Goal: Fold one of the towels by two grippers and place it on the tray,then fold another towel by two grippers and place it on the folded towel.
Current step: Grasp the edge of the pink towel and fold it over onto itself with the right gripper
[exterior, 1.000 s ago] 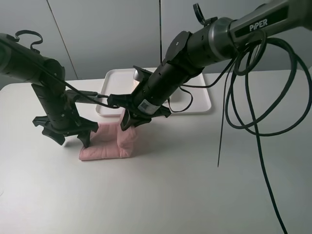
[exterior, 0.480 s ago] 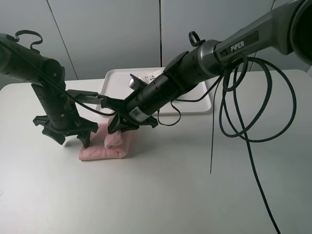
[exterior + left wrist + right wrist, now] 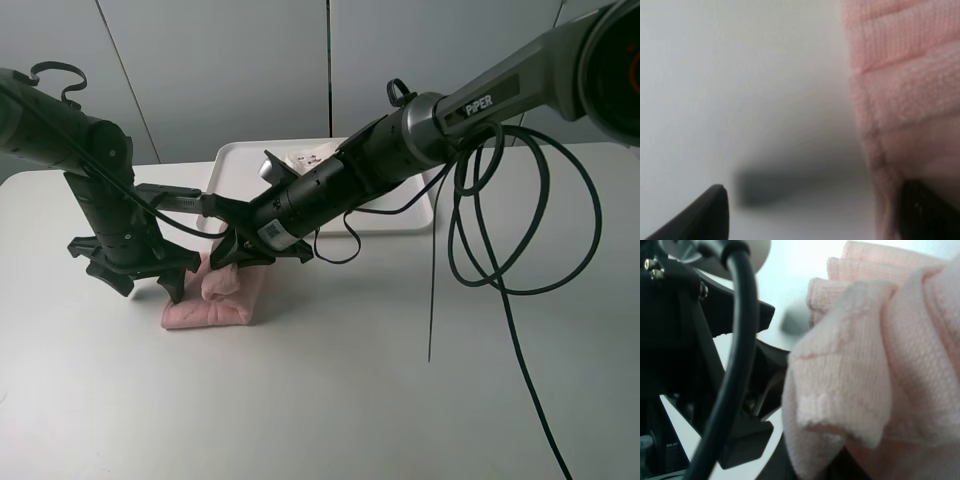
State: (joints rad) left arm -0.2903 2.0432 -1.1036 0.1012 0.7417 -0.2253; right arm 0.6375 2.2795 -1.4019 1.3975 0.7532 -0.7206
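Note:
The pale pink towel (image 3: 215, 300) lies part-folded on the table in front of the tray (image 3: 228, 158). My right gripper (image 3: 233, 256) reaches across to the left and is shut on a raised fold of it; in the right wrist view the pink towel (image 3: 865, 365) fills the right side, with black parts of the gripper in sight on the left. At the towel's left end my left gripper (image 3: 148, 282) stands open, just above the table. In its wrist view one fingertip (image 3: 925, 210) is at the edge of the pink towel (image 3: 900, 90), the other over bare table. A bit of cream-white towel (image 3: 300, 160) shows on the tray, mostly behind my right arm.
Black cables (image 3: 500, 230) hang in loops from the right arm over the right side of the white table (image 3: 350, 400). The left arm (image 3: 685, 340) stands close beside the right gripper. A grey wall panel runs behind the table's far edge.
My right gripper has swung left and down with the pink towel's fold, laying it over toward the left gripper. The left arm has stayed still and open.

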